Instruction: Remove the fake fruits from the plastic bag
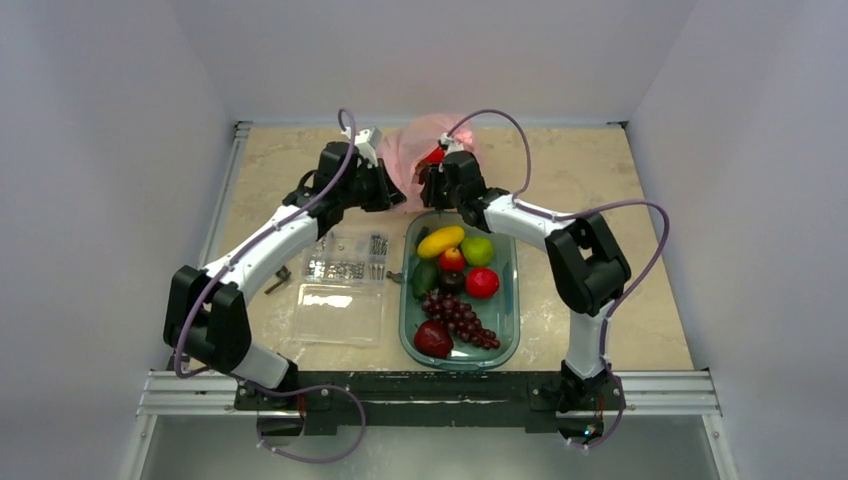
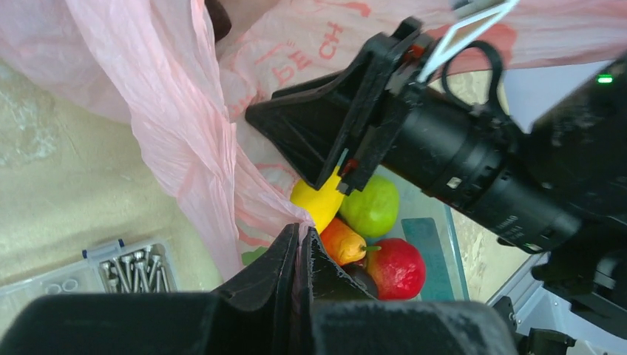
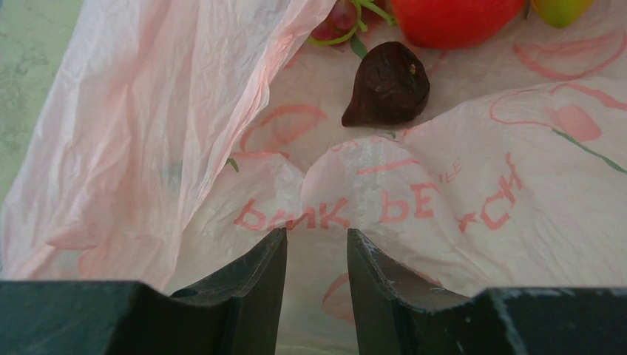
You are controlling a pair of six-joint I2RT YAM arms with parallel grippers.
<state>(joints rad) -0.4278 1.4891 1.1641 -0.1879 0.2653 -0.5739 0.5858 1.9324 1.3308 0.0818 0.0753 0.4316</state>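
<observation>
The pink plastic bag [image 1: 420, 150] lies at the back middle of the table. My left gripper [image 2: 303, 235] is shut on a fold of its film at the bag's left edge and holds it up. My right gripper [image 3: 316, 238] is part shut and empty, low over the bag's printed film at its mouth. Beyond it inside the bag lie a dark brown fig [image 3: 388, 85], a red apple [image 3: 451, 15], part of a grape bunch [image 3: 336, 18] and a yellow-green fruit [image 3: 562, 7] at the frame's edge. The banana and mango are not visible in the bag.
A green tray [image 1: 510, 330] in front of the bag holds a yellow oval fruit [image 1: 441, 240], a green apple [image 1: 477, 250], red fruits and a dark purple grape bunch [image 1: 462, 320]. A clear box of screws [image 1: 345, 258] and its open lid [image 1: 338, 312] lie to the tray's left.
</observation>
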